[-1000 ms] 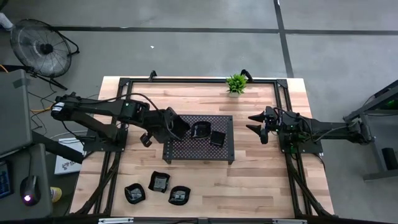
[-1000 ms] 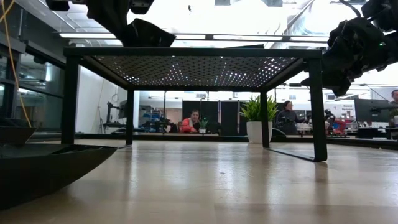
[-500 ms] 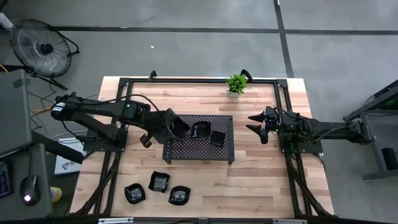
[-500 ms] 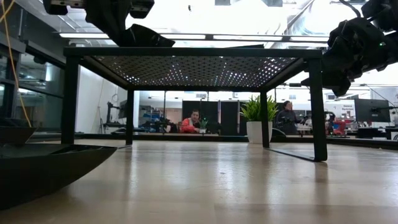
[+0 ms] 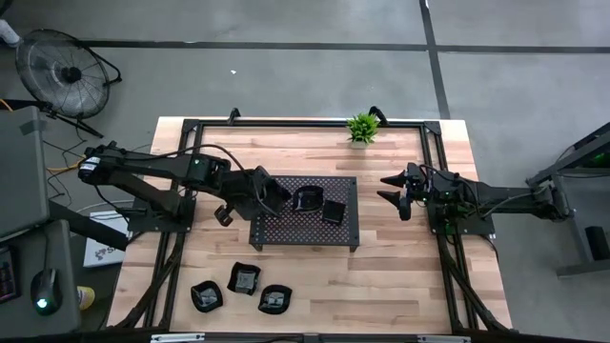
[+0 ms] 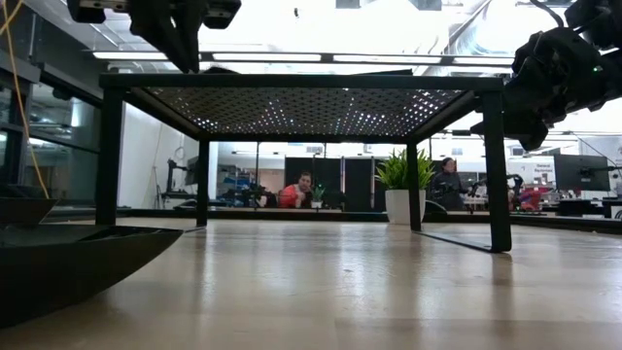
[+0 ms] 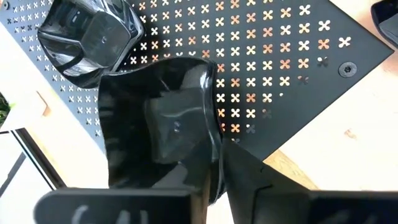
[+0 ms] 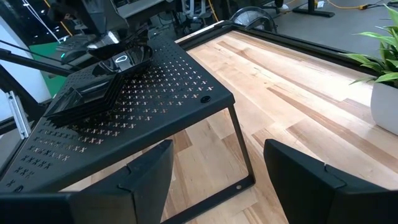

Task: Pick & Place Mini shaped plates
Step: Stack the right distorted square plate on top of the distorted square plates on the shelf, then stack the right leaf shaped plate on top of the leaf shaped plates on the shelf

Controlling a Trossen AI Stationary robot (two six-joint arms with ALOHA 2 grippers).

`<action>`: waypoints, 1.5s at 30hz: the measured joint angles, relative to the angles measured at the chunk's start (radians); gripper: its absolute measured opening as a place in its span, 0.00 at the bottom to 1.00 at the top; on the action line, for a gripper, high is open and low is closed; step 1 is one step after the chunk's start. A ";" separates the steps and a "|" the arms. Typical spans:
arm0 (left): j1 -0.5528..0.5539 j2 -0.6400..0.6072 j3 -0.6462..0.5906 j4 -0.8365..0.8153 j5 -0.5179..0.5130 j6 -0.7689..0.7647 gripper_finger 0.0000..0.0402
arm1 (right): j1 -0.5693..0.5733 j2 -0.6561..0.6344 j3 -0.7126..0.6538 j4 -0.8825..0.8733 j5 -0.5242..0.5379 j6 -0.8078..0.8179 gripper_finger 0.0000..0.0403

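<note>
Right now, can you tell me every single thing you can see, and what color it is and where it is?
Mini plates on tray: three, glossy black, on top of the tray; one is at the left end effector.
Mini plates on table: three, black, front-left part of the table.
Tray: one, dark, full of holes, on legs, middle of the table.
Plant: one, green, white pot, back edge of the table.
Table: one, light wood.
Fan: one, dark, on the floor.
People: two, far behind the table, one in red.
Left end effector: dark, over the tray's left end.
Right end effector: dark, open, empty, right of the tray.
</note>
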 joint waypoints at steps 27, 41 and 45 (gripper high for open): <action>-0.043 -0.061 0.052 0.019 -0.074 -0.364 0.18 | 0.000 0.006 0.001 0.000 0.000 0.000 0.61; -0.303 -0.061 0.052 0.029 -0.098 -0.798 0.18 | 0.000 0.006 0.001 0.000 0.000 0.000 0.61; -0.413 -0.060 0.052 0.068 -0.106 -0.872 0.18 | 0.000 0.006 0.001 0.000 0.000 0.000 0.61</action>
